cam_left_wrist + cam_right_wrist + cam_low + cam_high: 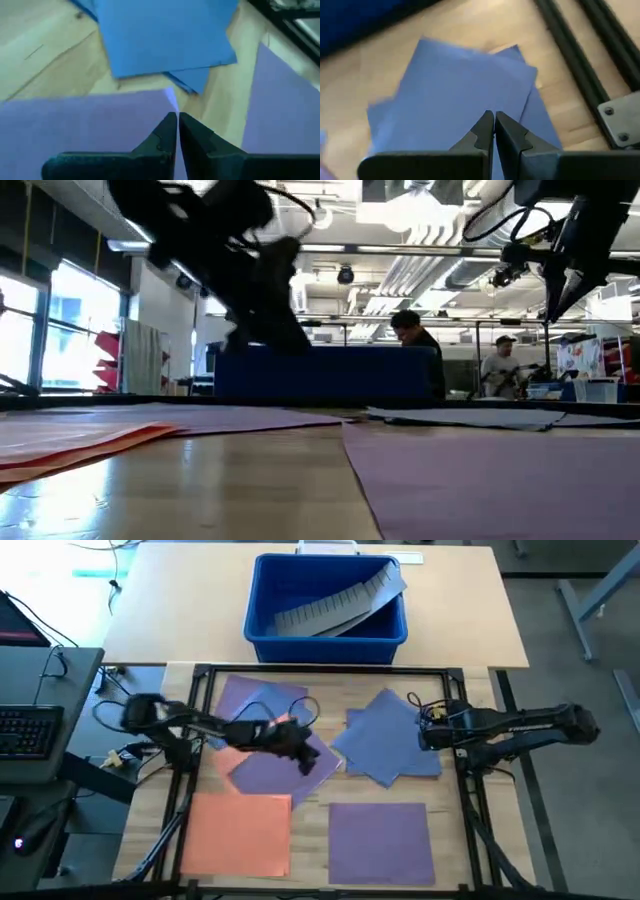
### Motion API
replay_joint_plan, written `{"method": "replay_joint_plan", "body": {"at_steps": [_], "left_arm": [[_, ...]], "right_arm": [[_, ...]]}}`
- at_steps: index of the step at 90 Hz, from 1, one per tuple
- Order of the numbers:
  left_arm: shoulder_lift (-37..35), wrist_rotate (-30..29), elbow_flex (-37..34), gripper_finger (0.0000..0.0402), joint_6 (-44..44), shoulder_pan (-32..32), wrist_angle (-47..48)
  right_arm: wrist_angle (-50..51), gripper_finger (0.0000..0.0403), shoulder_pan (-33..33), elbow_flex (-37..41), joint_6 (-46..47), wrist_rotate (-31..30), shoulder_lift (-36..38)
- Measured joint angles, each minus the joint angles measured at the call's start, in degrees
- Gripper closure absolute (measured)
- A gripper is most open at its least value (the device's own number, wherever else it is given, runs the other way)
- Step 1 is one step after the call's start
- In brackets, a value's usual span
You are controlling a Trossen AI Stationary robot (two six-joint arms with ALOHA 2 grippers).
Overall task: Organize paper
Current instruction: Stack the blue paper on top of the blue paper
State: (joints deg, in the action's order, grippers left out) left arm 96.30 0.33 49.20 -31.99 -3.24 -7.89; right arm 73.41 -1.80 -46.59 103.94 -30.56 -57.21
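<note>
Left gripper (318, 762) pinched closed over purple sheet (275, 768) corner — nothing held. Right gripper (420, 728) closed, empty — above blue sheets (385, 735).

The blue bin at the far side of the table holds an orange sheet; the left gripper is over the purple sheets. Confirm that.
Not quite. The high view shows the blue bin holding a grey ridged strip, not an orange sheet. The rest stands: the left gripper is over the purple sheets.
</note>
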Motion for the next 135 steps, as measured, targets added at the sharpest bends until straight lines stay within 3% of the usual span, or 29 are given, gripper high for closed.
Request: {"method": "replay_joint_plan", "body": {"at_steps": [19, 35, 46, 62, 79, 101, 113, 135], "left_arm": [[8.61, 3.78, 11.12, 0.0401, 10.9, -2.08, 6.52], [13.61, 3.09, 16.34, 0.0401, 11.63, -4.21, 7.74], [15.23, 1.65, 17.82, 0.0401, 10.17, -6.19, 8.69], [15.59, 1.1, 18.02, 0.0401, 7.16, -8.95, 10.55], [15.59, 1.98, 18.02, 0.0401, 7.13, -10.34, 11.29], [15.59, 2.14, 18.02, 0.0401, 6.64, -10.41, 12.38], [15.62, 2.13, 18.02, 0.0401, 6.62, -10.41, 14.52], [15.62, 4.57, 18.02, 0.0401, 6.49, -10.41, 17.82]], "right_arm": [[-7.32, 0.0385, 11.85, -0.04, -35.7, 16.65, -1.13], [-14.35, 0.0314, 29.34, 3.16, -59.18, 27.14, -3.16], [-18.66, 0.0268, 40.11, 5.1, -69.47, 32.3, -6.86], [-18.89, 0.021, 49.37, 3.95, -78.89, 32.56, -15.62], [-18.42, 0.0164, 54.96, 2.06, -87.09, 32.66, -25.46], [-21.97, 0.0158, 56.52, -3.29, -98.67, 37.09, -28.94], [-28.93, 0.0158, 57.61, -7.68, -102.11, 39.59, -30.14], [-38.35, 0.0158, 59.08, -13.97, -104.28, 48.54, -42.14]]}}
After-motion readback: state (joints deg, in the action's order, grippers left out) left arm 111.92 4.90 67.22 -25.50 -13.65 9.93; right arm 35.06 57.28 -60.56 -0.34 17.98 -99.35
